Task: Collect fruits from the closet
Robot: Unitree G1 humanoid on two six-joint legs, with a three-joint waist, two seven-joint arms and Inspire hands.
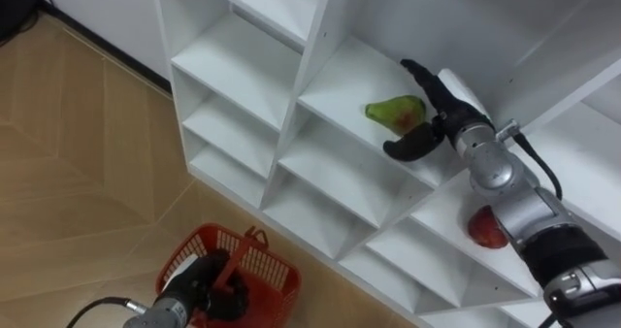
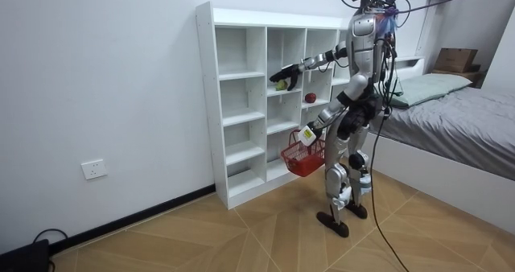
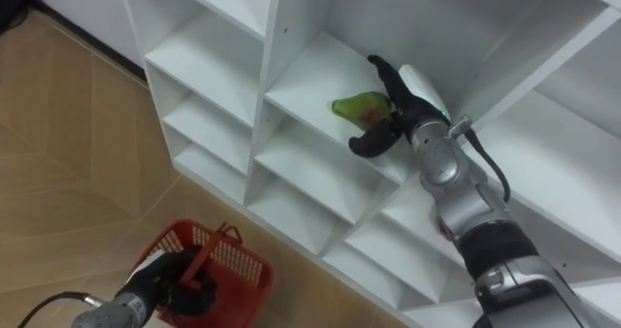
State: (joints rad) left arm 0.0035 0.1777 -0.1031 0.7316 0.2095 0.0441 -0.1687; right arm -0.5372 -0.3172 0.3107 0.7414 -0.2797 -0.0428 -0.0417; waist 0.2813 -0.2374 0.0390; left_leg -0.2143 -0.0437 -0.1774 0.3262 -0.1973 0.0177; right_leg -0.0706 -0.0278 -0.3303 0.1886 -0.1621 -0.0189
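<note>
A green pear-like fruit (image 1: pixel 396 112) lies on a middle shelf of the white closet (image 2: pixel 211 103). My right hand (image 1: pixel 439 107) reaches into that compartment, open. Its fingers are stretched behind the fruit and its thumb is in front, so the fruit sits between them. On the shelf one level lower, to the right, a red apple (image 1: pixel 484 230) is partly hidden by my right forearm. Down at my left side, my left hand (image 1: pixel 206 285) is shut on the handle of a red mesh basket (image 1: pixel 254 266), which hangs in front of the lower shelves. I cannot see what is inside the basket.
I stand facing the closet on a wooden floor (image 1: pixel 78 163). The closet's other compartments (image 1: pixel 233 56) look bare. A bed (image 2: pixel 459 111) with a cardboard box (image 2: pixel 455 59) behind it stands on the room view's right. A wall socket (image 2: pixel 94 169) is low on the room view's left.
</note>
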